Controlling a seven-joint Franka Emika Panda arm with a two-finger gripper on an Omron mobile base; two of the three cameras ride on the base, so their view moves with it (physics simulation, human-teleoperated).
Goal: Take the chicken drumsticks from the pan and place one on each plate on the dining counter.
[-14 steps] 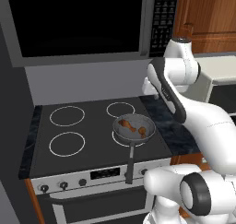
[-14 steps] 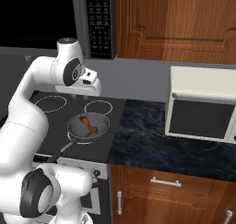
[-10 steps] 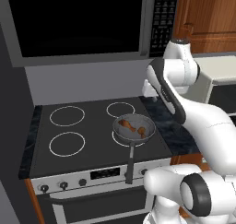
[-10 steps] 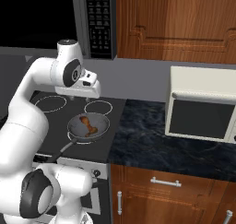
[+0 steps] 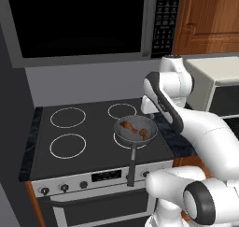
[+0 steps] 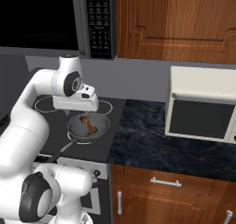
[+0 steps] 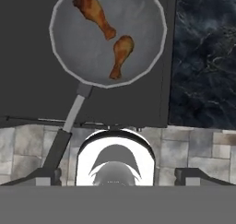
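The arm has moved lower, still poised above the pan (image 7: pixel 108 36).
Gripper (image 7: pixel 118 176) spread wide (empty); both chicken drumsticks (image 7: pixel 95 14) remain unpicked.

Two base views from behind, either side of the stove (image 5: pixel 93 128); hand view straight down over the pan (image 7: pixel 108 36).

Pretty clearly a home kitchen. There's a black stove (image 5: pixel 93 132) with a built-in microwave (image 5: pixel 84 25) above, wood cabinets (image 6: pixel 175 22) and a dark marbled countertop (image 6: pixel 156 140).
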